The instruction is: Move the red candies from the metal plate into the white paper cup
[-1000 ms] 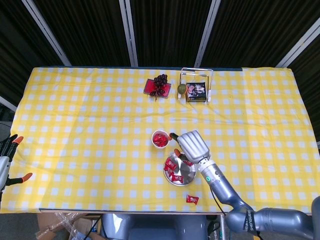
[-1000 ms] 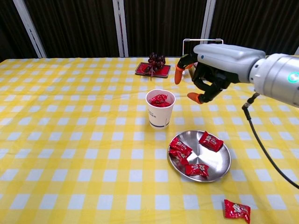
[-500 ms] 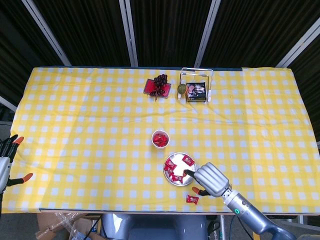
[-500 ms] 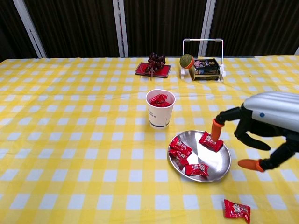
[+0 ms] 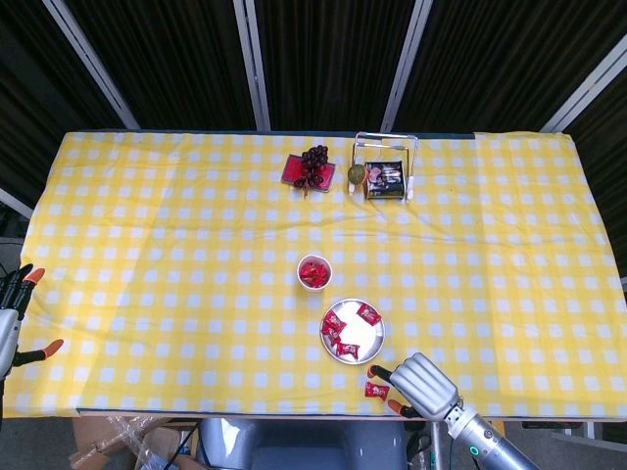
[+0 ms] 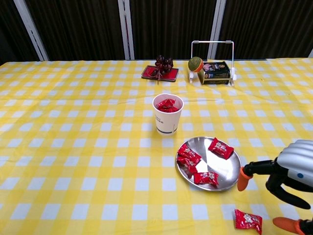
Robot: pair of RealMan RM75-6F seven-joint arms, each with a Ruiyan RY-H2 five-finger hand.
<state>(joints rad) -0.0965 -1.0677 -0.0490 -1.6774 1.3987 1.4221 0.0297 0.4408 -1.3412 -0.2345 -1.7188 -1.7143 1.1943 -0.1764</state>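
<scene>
A fresh pick is being set up. The right hand [image 6: 281, 188] is held low over the near edge of the tabletop [image 5: 147, 245], fingers spread wide and nothing held in them, with a stray red candy [image 6: 248, 220] lying on the cloth just below and between its orange fingertips [image 6: 242, 179]. In the head view the same hand [image 5: 419, 382] is seen just beside that candy [image 5: 376, 390], apart from it as far as can be told.

The white paper cup [image 6: 167, 114] is already partly filled with red wrappers. Several red candies [image 6: 195, 159] are left on the metal plate [image 6: 232, 177], which stands close in front of the cup. The task is judged to be partway done.

The next move is judged to call for the spread fingers to be lowered around the loose candy, closed on its thin wrapper, and then carried back over the plate to the cup's mouth; a flat, slippery packet on cloth may be hard to pinch.

Compared with a second ago, the right hand is found well away from the cup, where it was held above the rim, and has been drawn across the plate to the table's near edge. The candies on the plate are unchanged. The left hand [image 5: 12, 313] is parked at the far left edge, open and idle as before.
</scene>
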